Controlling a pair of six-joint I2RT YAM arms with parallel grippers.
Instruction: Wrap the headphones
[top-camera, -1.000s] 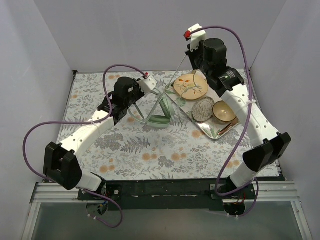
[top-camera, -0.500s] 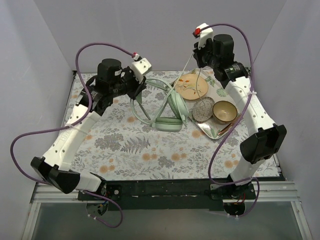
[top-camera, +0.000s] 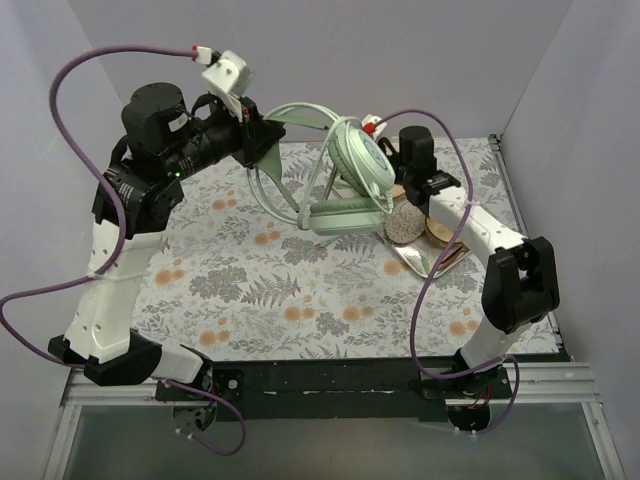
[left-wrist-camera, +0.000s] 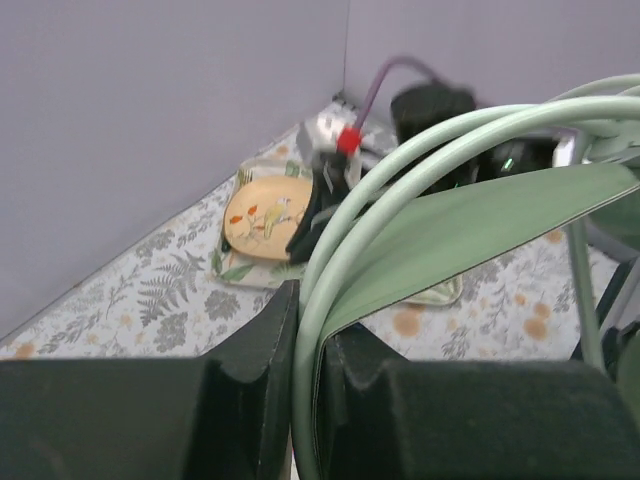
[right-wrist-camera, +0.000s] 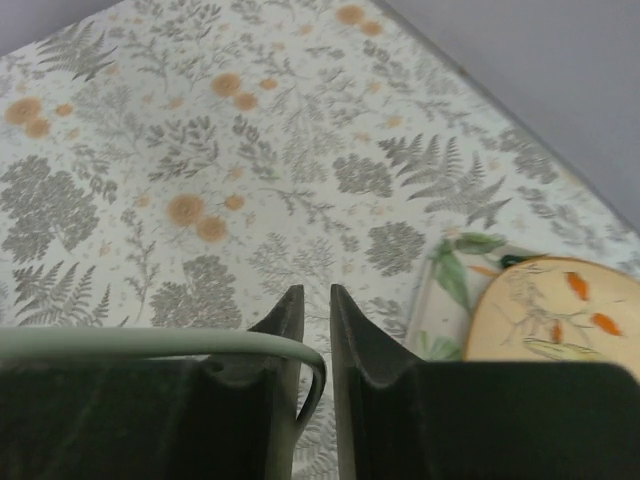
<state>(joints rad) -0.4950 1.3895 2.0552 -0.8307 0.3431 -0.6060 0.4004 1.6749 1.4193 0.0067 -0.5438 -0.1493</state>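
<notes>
- Top external view: the left arm (top-camera: 110, 260) is reaching high over the left half of the flowered table (top-camera: 280, 290). The left gripper (top-camera: 266, 140) is pointing to the right.
- Left wrist view: the left gripper (left-wrist-camera: 305, 300) is biting down on the headband (left-wrist-camera: 420, 140) of the headphones. Its two dark fingers (left-wrist-camera: 250, 360) are pressing on the pale green wires, which are running up between them and arching away to the right.
- Top external view: the headphones (top-camera: 345, 215) are hanging near the middle of the scene, between the two grippers. The headband (top-camera: 300, 112) is looping from the left gripper across to the cups.
- One ear cup (top-camera: 360, 160) is sitting higher, tilted with its outer shell facing the camera, while the other ear cup (top-camera: 340, 217) is lying lower and flatter. Whether the lower one is touching the table cannot be told.
- Right wrist view: the right gripper (right-wrist-camera: 317, 300) is showing its fingers nearly together. The thin green cable (right-wrist-camera: 150, 343) is crossing the left finger (right-wrist-camera: 285, 320) and bending down into the narrow gap.
- Top external view: the right arm (top-camera: 470, 220) is stretching over the tray (top-camera: 415, 262) at the right of the table, just beside the upper ear cup.
- Right wrist view: the plate (right-wrist-camera: 550, 320) is resting on the tray's far end, to the right of the fingers.
</notes>
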